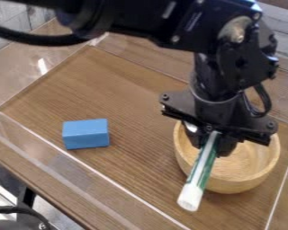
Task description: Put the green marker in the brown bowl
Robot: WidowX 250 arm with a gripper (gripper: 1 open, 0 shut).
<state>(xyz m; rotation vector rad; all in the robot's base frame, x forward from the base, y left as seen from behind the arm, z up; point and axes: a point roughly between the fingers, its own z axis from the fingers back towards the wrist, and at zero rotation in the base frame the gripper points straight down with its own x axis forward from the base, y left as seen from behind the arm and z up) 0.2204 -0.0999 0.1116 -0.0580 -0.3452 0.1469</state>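
Wooden tabletop (122, 90) under everything. Nearest: marker (198, 176), tilted, long axis running from the gripper (211, 137) down toward the camera and slightly left, white end lowest. It crosses the bowl's left side, low end outside the rim. Gripper clamped on its upper end. Bowl (245, 165) behind and right. Blue block (85, 134) farther back, well left.

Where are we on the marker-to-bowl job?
Done: green marker picked up, one end between the fingers of the gripper. In hand: it hangs at a slant across the near-left rim of the brown bowl, lower end outside. Left: get it fully inside, then release.
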